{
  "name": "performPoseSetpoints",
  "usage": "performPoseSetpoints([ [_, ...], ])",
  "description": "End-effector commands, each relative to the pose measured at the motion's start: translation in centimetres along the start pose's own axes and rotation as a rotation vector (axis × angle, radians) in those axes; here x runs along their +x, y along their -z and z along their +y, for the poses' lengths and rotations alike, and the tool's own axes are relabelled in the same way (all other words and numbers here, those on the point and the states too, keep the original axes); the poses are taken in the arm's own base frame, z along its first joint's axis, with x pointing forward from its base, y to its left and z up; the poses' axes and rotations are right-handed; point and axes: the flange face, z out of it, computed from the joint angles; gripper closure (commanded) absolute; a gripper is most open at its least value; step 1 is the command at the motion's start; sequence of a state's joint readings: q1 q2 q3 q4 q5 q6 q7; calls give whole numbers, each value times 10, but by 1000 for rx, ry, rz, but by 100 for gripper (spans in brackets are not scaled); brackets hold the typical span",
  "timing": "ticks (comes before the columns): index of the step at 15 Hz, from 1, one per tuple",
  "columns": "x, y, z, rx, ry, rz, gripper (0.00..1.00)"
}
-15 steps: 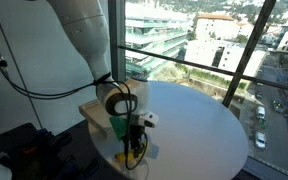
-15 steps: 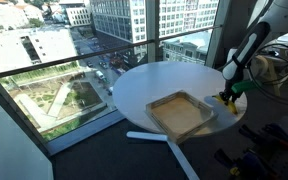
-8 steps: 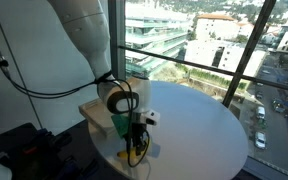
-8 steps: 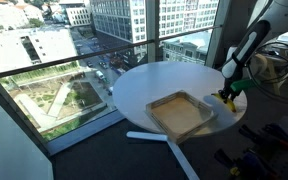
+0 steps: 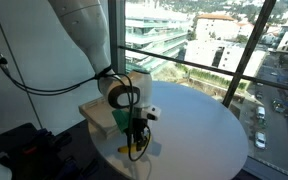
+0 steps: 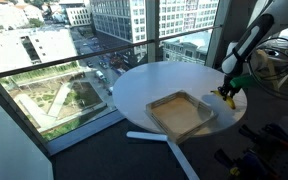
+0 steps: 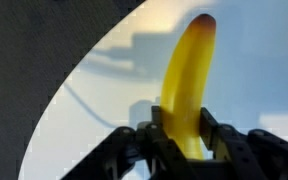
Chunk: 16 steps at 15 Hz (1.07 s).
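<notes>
A yellow banana (image 7: 188,80) fills the middle of the wrist view, and my gripper (image 7: 184,128) is shut on its lower end, one black finger on each side. In both exterior views the banana (image 5: 136,146) hangs a little above the round white table (image 5: 199,130), near its edge; it shows as a small yellow shape (image 6: 227,96) under the gripper (image 6: 230,90). The gripper (image 5: 136,132) points down at the tabletop. The banana's tip points away from the fingers over the white surface.
A shallow wooden tray (image 6: 180,112) lies on the table beside the gripper; it shows as a pale slab (image 5: 99,112) behind the arm. Tall windows ring the table. Black cables (image 5: 24,80) hang by the arm. The table rim (image 7: 74,80) curves close by.
The gripper with the banana has risen slightly off the table since a second ago. The tray has not moved.
</notes>
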<state>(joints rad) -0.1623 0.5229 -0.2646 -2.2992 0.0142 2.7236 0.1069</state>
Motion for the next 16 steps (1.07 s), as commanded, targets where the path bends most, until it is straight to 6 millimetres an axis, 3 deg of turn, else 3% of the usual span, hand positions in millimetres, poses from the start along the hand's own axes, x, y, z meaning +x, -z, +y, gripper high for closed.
performPoseSetpoints([
  [1, -2, 20, -4, 15, -21, -16, 85],
  [16, -3, 80, -26, 46, -25, 43, 85],
])
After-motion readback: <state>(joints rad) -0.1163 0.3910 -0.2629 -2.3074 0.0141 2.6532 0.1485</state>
